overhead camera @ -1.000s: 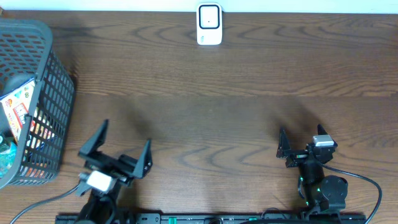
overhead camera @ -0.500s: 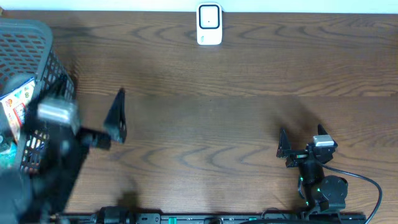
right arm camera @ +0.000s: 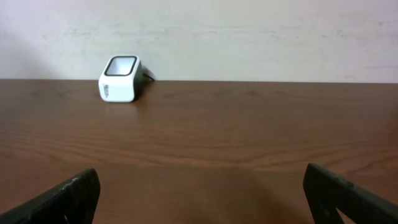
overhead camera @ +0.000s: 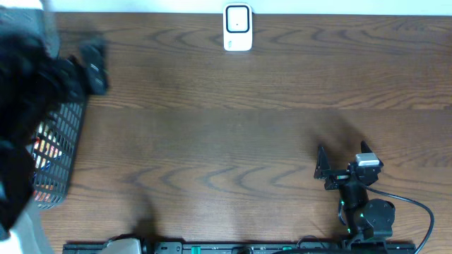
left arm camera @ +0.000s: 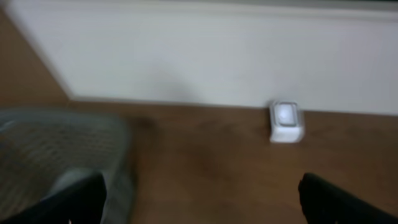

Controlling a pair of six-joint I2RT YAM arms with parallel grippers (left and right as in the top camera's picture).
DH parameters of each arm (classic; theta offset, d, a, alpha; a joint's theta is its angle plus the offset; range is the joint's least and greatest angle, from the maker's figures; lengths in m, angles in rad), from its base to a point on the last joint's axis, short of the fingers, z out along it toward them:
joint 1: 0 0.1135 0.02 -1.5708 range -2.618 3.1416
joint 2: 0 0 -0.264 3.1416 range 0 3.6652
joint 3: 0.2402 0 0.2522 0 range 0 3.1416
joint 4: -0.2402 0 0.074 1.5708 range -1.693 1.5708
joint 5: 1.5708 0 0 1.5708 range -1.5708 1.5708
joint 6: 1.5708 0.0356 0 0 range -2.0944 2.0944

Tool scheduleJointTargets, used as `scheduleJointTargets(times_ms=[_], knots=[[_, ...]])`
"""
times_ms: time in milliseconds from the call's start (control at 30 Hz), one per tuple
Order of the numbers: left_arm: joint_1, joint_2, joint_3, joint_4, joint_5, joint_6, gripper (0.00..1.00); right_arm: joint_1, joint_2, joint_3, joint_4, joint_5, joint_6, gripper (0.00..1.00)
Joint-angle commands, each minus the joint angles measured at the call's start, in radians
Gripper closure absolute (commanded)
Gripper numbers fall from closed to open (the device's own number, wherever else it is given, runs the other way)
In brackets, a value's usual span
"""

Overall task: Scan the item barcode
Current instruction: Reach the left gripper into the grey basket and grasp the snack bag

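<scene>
Left claw [left arm camera: 202, 182] swung to basket [overhead camera: 60, 155], scanner [overhead camera: 238, 28] beyond

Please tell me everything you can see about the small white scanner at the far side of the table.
The scanner is a small white box, plastic by its look, with rounded corners and a dark-rimmed pale window on its top face. It stands on the brown wooden table near the far edge, close to the pale wall. A dark cable comes out from behind it.
</scene>
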Motion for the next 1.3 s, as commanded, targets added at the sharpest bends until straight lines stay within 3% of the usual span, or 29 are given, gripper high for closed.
scheduleJointTargets(times_ms=[0,133,267,400,500,633,1067,1267], knots=[[0.15,0.152,0.18,-0.06,-0.051,-0.034,0.02,0.01,-0.006,-0.002,-0.005,0.005,-0.005,0.01],[0.283,0.214,0.187,-0.071,-0.05,-0.035,0.02,0.01,-0.006,-0.002,-0.005,0.005,-0.005,0.01],[0.332,0.241,0.186,-0.113,-0.029,-0.048,0.03,0.01,-0.006,-0.002,-0.005,0.005,-0.005,0.01],[0.382,0.262,0.166,-0.1,-0.134,-0.066,0.03,0.01,-0.006,-0.002,-0.005,0.005,-0.005,0.01],[0.452,0.298,0.142,-0.116,-0.369,-0.241,0.02,0.01,-0.006,-0.002,-0.005,0.005,-0.005,0.01],[0.528,0.346,0.112,-0.153,-0.404,-0.325,0.02,0.01,-0.006,-0.002,-0.005,0.005,-0.005,0.01],[0.533,0.397,-0.277,0.069,-0.378,-0.217,0.02,0.01,-0.006,-0.002,-0.005,0.005,-0.005,0.01],[0.533,0.397,-0.483,0.238,-0.215,-0.101,0.02,0.01,-0.006,-0.002,-0.005,0.005,-0.005,0.01]])
